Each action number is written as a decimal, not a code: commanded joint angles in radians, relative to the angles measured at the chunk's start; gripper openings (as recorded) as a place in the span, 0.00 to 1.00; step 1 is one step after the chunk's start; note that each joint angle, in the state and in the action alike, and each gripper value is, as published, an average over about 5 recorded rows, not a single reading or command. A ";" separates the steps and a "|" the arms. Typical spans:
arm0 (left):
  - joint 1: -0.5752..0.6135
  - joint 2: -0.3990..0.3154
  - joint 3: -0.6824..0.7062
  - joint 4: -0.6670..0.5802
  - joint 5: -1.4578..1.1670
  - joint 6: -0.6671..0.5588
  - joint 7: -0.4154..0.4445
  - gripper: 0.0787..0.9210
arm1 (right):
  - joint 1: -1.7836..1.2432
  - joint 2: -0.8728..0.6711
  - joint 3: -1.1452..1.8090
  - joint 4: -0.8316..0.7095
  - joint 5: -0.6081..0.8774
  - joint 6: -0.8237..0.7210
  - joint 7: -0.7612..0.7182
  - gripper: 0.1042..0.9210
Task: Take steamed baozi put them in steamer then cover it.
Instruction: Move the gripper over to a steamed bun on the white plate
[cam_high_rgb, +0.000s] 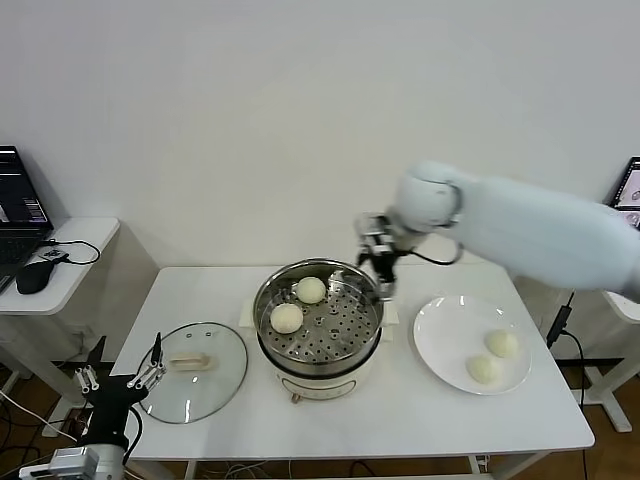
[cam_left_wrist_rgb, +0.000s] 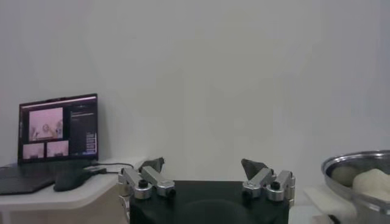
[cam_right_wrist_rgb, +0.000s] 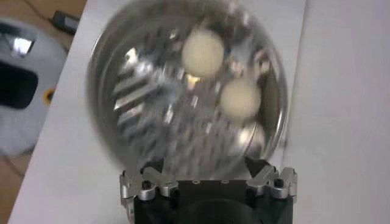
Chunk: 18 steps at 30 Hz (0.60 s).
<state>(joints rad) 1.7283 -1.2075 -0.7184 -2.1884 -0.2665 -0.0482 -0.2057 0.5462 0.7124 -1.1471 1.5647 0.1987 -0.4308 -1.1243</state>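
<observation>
Jaws: both sets are standing apart and empty; the left gripper (cam_high_rgb: 120, 380) is idling high at the near left corner of the table (cam_high_rgb: 400, 420), just off its edge, and the right gripper (cam_high_rgb: 384, 268) is hanging spread over the far right rim of the steamer, carrying nothing. Nearest the robot, the cover (cam_high_rgb: 193, 370) is lying flat on the table to the left of the steamer, handle up, with its rim just beside the left gripper; it is not yet on the pot. At mid-table the steamer (cam_high_rgb: 318, 362) is sitting uncovered on its cream base, and its perforated tray is holding two steamed baozi (cam_high_rgb: 287, 318) side by side in the far left part, close together; whether they are touching cannot be told. The rest of the tray is showing bare. To the right of the steamer, apart from it, the white plate (cam_high_rgb: 440, 325) is holding the other two buns (cam_high_rgb: 502, 343) toward its near right portion, near one another. Judged from this layout, the loading is standing at half: two buns are in, two are waiting on the plate, and covering is outstanding. Farther off, to the left beyond the table, a side desk (cam_high_rgb: 85, 250) is carrying a laptop (cam_high_rgb: 18, 205) and a mouse (cam_high_rgb: 33, 276).
</observation>
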 joint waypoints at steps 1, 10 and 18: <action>0.000 0.003 0.006 0.004 0.001 0.000 0.000 0.88 | -0.113 -0.322 0.069 0.098 -0.189 0.121 -0.068 0.88; 0.007 0.009 0.005 0.013 0.006 0.000 0.002 0.88 | -0.615 -0.401 0.437 0.061 -0.357 0.159 -0.047 0.88; 0.019 0.003 0.004 0.017 0.016 -0.001 0.003 0.88 | -0.856 -0.360 0.630 -0.010 -0.428 0.185 -0.008 0.88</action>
<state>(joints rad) 1.7470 -1.2053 -0.7156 -2.1716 -0.2500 -0.0488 -0.2034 -0.0408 0.4107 -0.7153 1.5725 -0.1326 -0.2811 -1.1390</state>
